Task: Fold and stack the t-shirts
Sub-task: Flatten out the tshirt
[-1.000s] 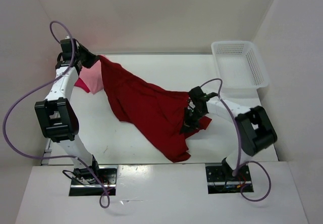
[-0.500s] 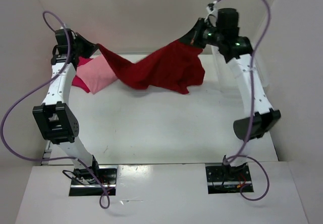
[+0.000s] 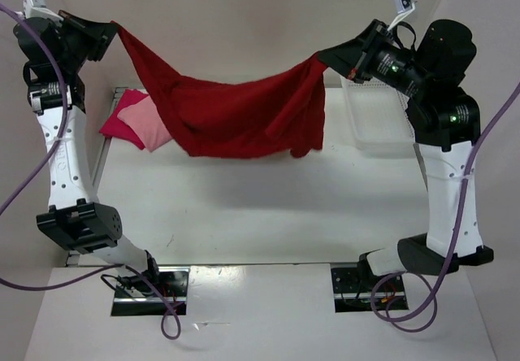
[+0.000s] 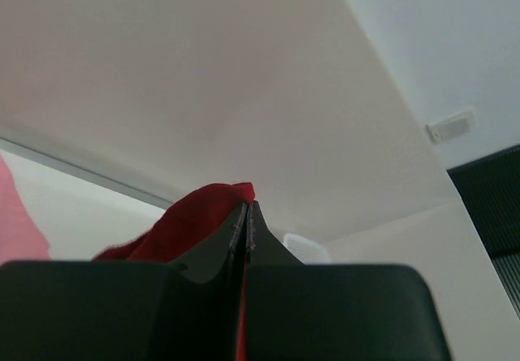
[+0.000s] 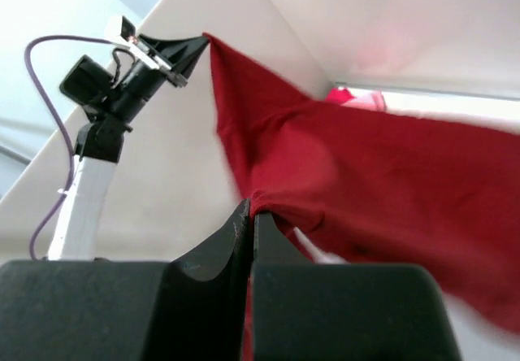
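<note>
The large dark red cloth t-shirt (image 3: 236, 113) is hanging in the air above the white tabletop (image 3: 268, 206). It is stretching like a hammock between the two raised arms, with its middle sagging and its lower folds dangling loose.

At the shirt's upper left corner the left claw (image 3: 114, 29) is clenching the fabric. In the left wrist view its two black fingers are pressing flat together, with a bunch of red cloth sitting at their tips. At the shirt's upper right corner the right claw (image 3: 323, 54) is gripping it too. In the right wrist view the fingers are closing tight on a pinch of the cloth, and the rest of the shirt is spreading away towards the other arm.

Under the dark red shirt's left part, the light pink cloth t-shirt (image 3: 146, 123) is lying on the tabletop. It is resting on top of the bright crimson-pink cloth t-shirt (image 3: 111, 127), whose edges are showing around it.

To the right of the dark red shirt, past the right claw, the white plastic mesh basket (image 3: 378, 137) is sitting partly hidden behind the right arm.
</note>
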Controlling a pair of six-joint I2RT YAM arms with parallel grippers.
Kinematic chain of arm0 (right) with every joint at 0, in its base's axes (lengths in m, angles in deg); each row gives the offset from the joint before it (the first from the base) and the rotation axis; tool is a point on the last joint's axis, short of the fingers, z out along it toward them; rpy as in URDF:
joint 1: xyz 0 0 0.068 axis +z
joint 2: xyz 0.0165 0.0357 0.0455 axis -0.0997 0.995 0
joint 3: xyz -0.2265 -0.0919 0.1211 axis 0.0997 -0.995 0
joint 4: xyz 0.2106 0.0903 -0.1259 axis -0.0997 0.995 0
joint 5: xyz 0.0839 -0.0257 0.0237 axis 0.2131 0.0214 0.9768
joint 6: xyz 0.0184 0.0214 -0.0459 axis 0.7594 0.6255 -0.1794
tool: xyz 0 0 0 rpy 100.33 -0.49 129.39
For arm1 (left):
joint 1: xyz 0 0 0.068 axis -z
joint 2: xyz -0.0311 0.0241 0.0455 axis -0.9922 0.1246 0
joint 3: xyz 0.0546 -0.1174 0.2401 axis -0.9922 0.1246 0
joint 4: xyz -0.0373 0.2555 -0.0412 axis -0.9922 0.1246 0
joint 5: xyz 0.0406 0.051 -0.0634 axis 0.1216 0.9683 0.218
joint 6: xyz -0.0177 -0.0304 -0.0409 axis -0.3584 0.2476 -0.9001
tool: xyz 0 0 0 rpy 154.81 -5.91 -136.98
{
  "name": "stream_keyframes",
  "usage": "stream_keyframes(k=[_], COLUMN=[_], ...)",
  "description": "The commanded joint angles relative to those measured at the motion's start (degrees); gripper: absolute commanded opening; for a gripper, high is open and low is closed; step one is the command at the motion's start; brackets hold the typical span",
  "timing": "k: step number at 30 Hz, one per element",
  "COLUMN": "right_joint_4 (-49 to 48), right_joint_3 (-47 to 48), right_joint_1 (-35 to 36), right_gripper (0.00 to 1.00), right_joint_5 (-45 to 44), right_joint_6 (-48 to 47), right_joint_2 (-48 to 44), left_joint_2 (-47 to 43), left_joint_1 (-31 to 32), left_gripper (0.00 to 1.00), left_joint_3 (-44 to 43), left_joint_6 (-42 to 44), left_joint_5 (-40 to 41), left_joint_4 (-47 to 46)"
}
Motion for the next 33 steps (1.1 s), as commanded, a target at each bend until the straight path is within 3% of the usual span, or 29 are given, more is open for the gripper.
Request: stream_keyframes(k=[1, 3, 7, 11, 14, 16, 22, 25, 29, 33], right_joint_4=[-5.4, -11.8, -10.9, -5.4, -0.7, -0.7, -1.7, 1.3, 6.1, -1.3], right_joint_3=[-11.8, -19.2, -13.0, 9.9, 20.7, 17.0, -22.7, -32.2, -27.8, -16.7], right_joint_1=[-3.5, -4.7, -3.3, 1.0, 2.6, 4.0, 10.6, 15.2, 24.8, 26.9], right_gripper=[0.0, 0.0, 0.0, 0.0, 0.0, 0.0, 0.0, 0.0, 0.0, 0.0], right_joint_5=[1.9, 4.0, 6.1, 6.5, 7.1, 7.1, 2.8, 3.4, 6.8, 22.3], right_joint_6=[1.2, 3.0, 3.0, 2.3, 2.3, 1.1, -5.8, -7.7, -11.0, -8.4], right_joint_2=[0.5, 3.9, 17.5, 29.7, 34.3, 32.0, 8.2, 4.3, 6.5, 7.8], left_joint_2=[-1.9, -3.7, -7.1, -8.3, -7.4, -6.1, 2.6, 7.0, 11.3, 12.4], left_joint_1=[0.1, 0.1, 0.1, 0.1, 0.1, 0.1, 3.4, 5.4, 8.7, 10.0], left_gripper=[0.0, 0.0, 0.0, 0.0, 0.0, 0.0, 0.0, 0.0, 0.0, 0.0], left_joint_3=[1.5, 5.0, 10.9, 9.2, 3.2, 0.7, -11.7, -19.8, -27.4, -28.8], left_joint_6=[-1.6, -1.6, -1.6, -1.6, -1.6, -3.6, -7.9, -8.4, -8.4, -7.7], left_joint_5=[-3.5, -4.1, -4.1, -4.6, -4.0, -4.0, -0.6, 1.2, 3.5, 4.9], left_joint_4=[-1.7, -2.2, -2.2, -1.1, -0.4, -2.1, -6.4, -7.1, -7.6, -9.0])
